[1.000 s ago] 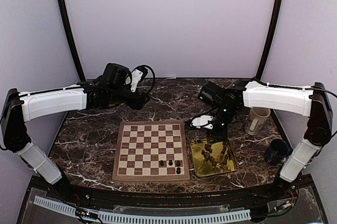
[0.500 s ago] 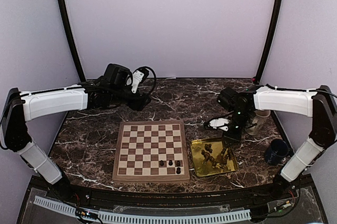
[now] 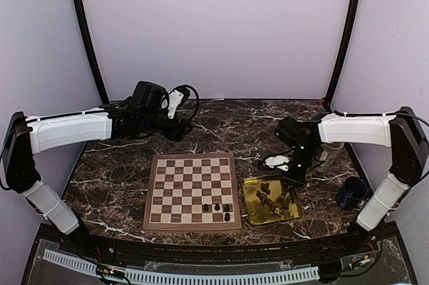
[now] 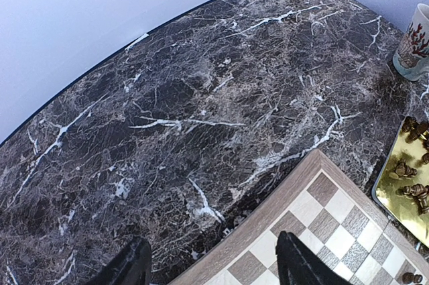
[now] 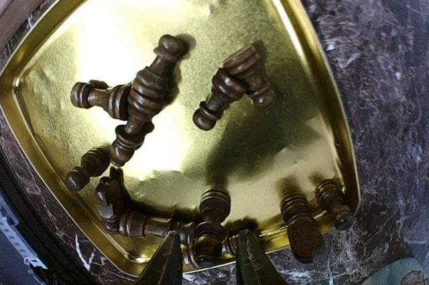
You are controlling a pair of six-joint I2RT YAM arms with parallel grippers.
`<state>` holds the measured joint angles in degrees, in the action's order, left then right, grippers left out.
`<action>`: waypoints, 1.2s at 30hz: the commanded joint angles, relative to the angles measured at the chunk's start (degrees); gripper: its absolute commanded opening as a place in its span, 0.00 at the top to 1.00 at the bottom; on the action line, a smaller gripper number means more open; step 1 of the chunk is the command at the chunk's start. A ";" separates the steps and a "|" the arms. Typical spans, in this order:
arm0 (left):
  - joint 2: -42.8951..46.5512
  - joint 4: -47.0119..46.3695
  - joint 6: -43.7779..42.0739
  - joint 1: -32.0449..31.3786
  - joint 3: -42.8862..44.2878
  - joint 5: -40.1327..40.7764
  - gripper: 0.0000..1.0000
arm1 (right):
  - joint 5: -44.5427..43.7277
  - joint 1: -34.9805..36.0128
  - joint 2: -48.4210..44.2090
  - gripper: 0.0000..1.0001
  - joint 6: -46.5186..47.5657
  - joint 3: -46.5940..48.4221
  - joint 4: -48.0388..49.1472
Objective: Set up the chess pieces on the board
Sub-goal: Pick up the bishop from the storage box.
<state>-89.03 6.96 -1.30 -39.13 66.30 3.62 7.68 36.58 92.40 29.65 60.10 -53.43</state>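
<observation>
Chess pieces (image 5: pixel 151 90) lie mostly toppled in the gold tray (image 3: pixel 251 212), just right of the board (image 3: pixel 171 184). Only four stand on the board, clustered at its near right corner. The step in hand looks like fetching the next piece from the tray.

The right gripper (image 5: pixel 208 253) hangs over the tray with its fingers apart, and a target piece (image 5: pixel 209 231) shows in the gap between them, hard against the rim and touching its neighbours. A clean pick probably means closing across that one body only, keeping the fingers off the rim, and lifting straight up so the tangle beside it is not dragged along. Since it stands upright, it will likely need no righting at the square.

Farther back, the left gripper (image 4: pixel 211 268) waits with its fingers spread over the marble table (image 4: pixel 201 97), beyond the board's far edge.

The right wrist view shows how each piece lies, where the top view gives only dark specks. Only the top view shows all the filled squares. The left wrist view adds a cream mug (image 4: pixel 413 43).
</observation>
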 commanded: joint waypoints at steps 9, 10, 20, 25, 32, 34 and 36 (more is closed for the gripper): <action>0.03 1.02 -0.02 0.23 1.41 -0.94 0.34 | 1.18 -0.36 1.71 0.90 -0.10 0.00 1.08; 0.00 0.96 -0.04 0.25 1.44 -0.94 0.34 | 1.72 -0.37 1.42 0.91 0.03 0.80 0.97; -0.28 1.30 -0.14 0.20 1.70 -0.74 0.34 | 6.10 -0.24 3.88 0.93 1.57 10.47 -1.45; 0.01 1.13 -0.27 0.28 1.62 0.78 0.34 | 5.18 2.16 5.83 0.93 1.63 18.41 -3.01; 5.02 -3.48 3.81 3.39 -1.76 1.04 0.33 | 0.58 10.04 11.63 0.92 3.05 31.10 -5.45; 5.67 -3.13 4.31 5.69 -1.50 1.57 0.33 | -0.07 11.91 14.81 0.92 3.25 34.24 -5.98; 6.24 -2.92 4.67 6.58 -1.36 1.75 0.33 | -0.32 13.76 17.97 0.91 3.50 37.15 -7.01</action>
<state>-86.70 5.78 1.34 -35.09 65.25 4.38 9.28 47.40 105.23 32.10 92.82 -57.54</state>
